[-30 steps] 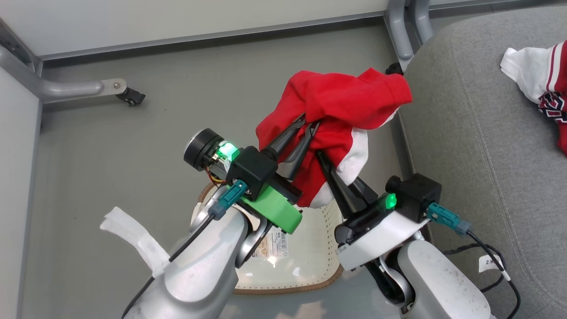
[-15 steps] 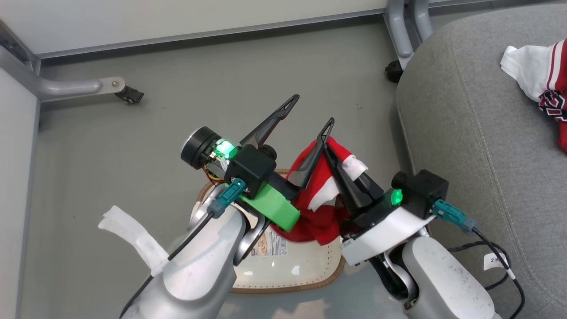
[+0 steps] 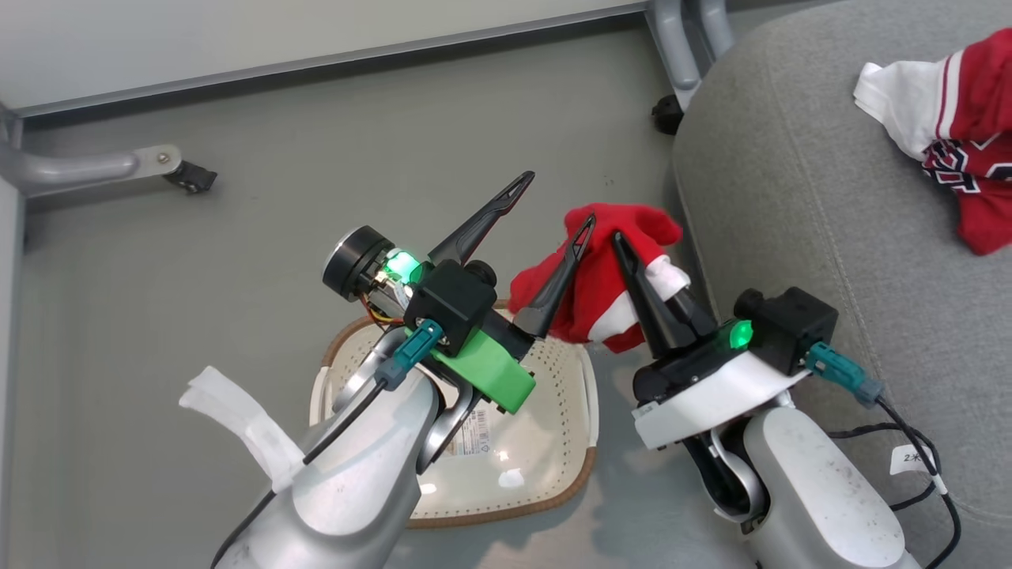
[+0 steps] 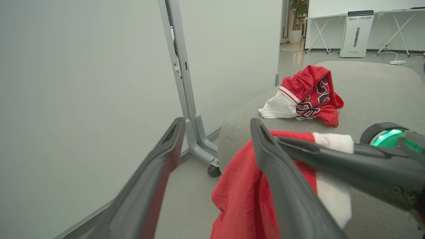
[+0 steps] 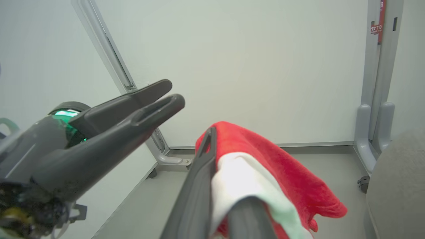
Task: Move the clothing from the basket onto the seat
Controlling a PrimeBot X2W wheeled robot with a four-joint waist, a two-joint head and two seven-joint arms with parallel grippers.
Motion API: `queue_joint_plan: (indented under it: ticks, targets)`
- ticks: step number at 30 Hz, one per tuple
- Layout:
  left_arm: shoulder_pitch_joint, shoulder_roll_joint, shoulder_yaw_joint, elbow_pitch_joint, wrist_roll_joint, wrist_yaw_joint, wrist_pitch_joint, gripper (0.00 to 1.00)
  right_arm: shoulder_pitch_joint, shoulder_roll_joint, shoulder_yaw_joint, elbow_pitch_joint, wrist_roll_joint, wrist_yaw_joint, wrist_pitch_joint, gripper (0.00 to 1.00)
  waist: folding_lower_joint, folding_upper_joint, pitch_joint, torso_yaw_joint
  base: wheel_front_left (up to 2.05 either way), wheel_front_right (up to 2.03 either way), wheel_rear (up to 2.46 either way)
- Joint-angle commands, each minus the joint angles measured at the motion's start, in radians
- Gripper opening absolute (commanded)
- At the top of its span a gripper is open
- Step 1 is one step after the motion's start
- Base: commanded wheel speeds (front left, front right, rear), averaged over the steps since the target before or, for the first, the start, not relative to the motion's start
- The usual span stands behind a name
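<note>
Your basket (image 3: 587, 472) sits on the floor under both arms. Above it, your left gripper (image 3: 548, 207) has its fingers spread wide with nothing between them, the inner finger in front of the red garment (image 3: 597, 276). Your right gripper (image 3: 632, 253) is clamped on that garment, holding it in the air just beside the seat (image 3: 791, 261) edge. Farther out, the jersey (image 3: 968, 150) lies crumpled on the seat.

A red garment (image 3: 601, 276) trimmed in white; a red jersey (image 3: 976, 158) with black-and-white lettering and a white, red-striped sleeve; a plain grey seat (image 3: 791, 221); a cream-white perforated basket (image 3: 553, 427) rimmed in woven-look brown.
</note>
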Motion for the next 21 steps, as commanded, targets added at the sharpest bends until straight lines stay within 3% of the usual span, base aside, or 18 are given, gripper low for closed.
queue_joint_plan:
  ticks: [1, 21]
  targets:
    - [-0.019, 0.008, -0.001, 0.002, 0.005, -0.004, -0.004, 1.00, 0.002, -0.003, -0.011, -0.007, -0.006, 0.000, -0.005, 0.00, 0.0000, 0.0000, 0.007, -0.027, 0.00, 0.00, 0.00]
    - [0.005, 0.049, -0.037, 0.018, 0.014, -0.005, -0.002, 1.00, 0.043, -0.003, -0.173, -0.031, -0.053, 0.000, -0.005, 0.00, 0.0000, 0.0000, 0.040, -0.230, 0.00, 0.00, 0.00]
